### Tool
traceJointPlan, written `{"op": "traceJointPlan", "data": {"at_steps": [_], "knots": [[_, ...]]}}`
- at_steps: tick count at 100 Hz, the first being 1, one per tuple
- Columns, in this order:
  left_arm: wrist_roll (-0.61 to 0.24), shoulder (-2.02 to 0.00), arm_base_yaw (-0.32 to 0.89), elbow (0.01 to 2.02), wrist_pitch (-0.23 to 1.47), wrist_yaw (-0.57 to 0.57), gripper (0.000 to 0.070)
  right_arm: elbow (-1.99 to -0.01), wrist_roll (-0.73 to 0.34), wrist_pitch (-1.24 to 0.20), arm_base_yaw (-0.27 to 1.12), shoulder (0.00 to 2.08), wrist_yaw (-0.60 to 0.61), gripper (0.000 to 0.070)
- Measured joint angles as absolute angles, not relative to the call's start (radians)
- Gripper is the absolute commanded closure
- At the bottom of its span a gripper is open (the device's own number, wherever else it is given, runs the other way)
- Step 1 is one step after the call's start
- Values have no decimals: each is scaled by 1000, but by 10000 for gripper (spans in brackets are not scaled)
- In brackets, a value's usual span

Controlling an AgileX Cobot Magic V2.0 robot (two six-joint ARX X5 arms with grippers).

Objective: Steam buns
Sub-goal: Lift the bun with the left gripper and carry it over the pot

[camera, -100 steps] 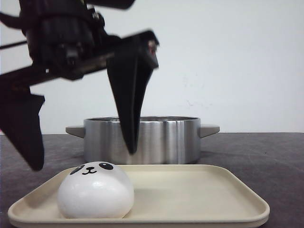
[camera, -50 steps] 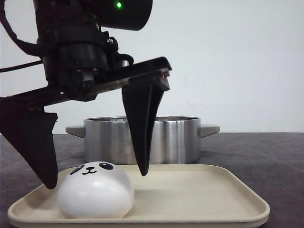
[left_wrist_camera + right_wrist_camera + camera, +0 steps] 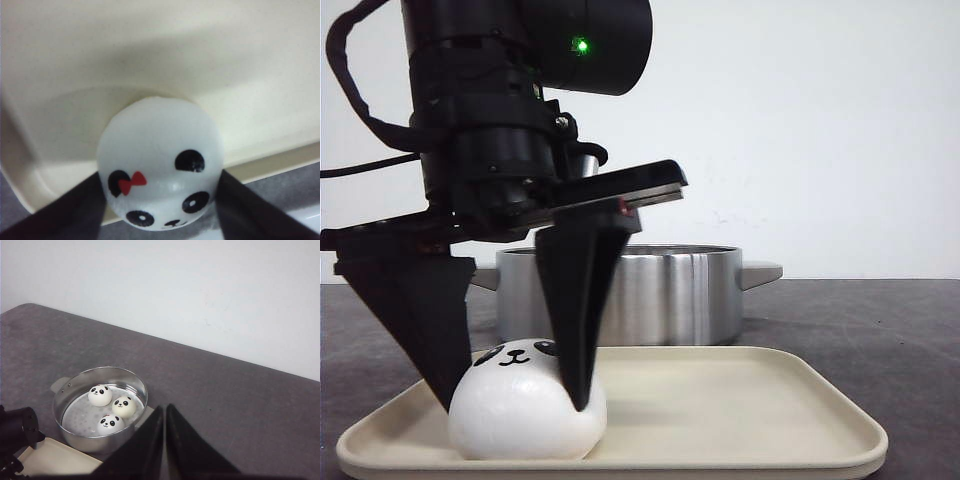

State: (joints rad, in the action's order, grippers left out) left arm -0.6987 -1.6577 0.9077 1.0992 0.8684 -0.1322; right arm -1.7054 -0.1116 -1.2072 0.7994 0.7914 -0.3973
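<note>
One bun (image 3: 525, 412) sits at the left end of the tray (image 3: 740, 420); three more buns (image 3: 111, 409) already lie in the pot (image 3: 75, 390) behind it. The glossy dome looks light and probably soft, so it may squash or slip under a hard pinch (a guess from the sheen and shape). The widest part, low on its flanks, looks the best place to hold it.

The left claw (image 3: 510, 385) straddles it there, part open to the bun's width, one finger (image 3: 75, 210) on each flank; they seem to touch it, though I cannot tell whether they grip. The right claw (image 3: 165, 440) is clenched on nothing, high above the counter (image 3: 240, 405).
</note>
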Motion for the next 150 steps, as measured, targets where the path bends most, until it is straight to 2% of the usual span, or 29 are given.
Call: {"op": "traceJointPlan", "data": {"at_steps": [5, 14, 40, 55, 68, 80, 88, 95, 106, 134, 150], "knots": [[-699, -1658, 908, 1099, 868, -132, 535, -1705, -112, -1212, 799, 791, -397, 700], [-694, -1658, 908, 1099, 870, -131, 700, -1705, -112, -1217, 799, 791, -397, 700], [-627, -1652, 919, 1107, 921, -128, 700, -1705, -112, -1217, 799, 791, -397, 700], [-600, -1576, 953, 1123, 938, -147, 700, -1705, -112, -1217, 799, 791, -397, 700], [-585, -1508, 963, 1193, 948, -208, 700, -1705, -112, -1216, 799, 791, -397, 700], [-566, -1464, 977, 1273, 988, -215, 700, -1705, -112, -1216, 799, 791, -397, 700], [-544, -1444, 980, 1345, 995, -204, 700, -1705, -112, -1215, 799, 791, -397, 700], [-521, -1438, 977, 1423, 995, -146, 700, -1705, -112, -1205, 799, 791, -397, 700], [-471, -1443, 933, 1530, 991, -54, 700, -1705, -112, -1172, 799, 791, -397, 700], [-382, -1617, 726, 1682, 1055, -51, 698, -1705, -112, -1162, 799, 791, -397, 700], [-350, -1737, 650, 1799, 1112, -51, 699, -1705, -112, -1163, 799, 791, -397, 700]]}}
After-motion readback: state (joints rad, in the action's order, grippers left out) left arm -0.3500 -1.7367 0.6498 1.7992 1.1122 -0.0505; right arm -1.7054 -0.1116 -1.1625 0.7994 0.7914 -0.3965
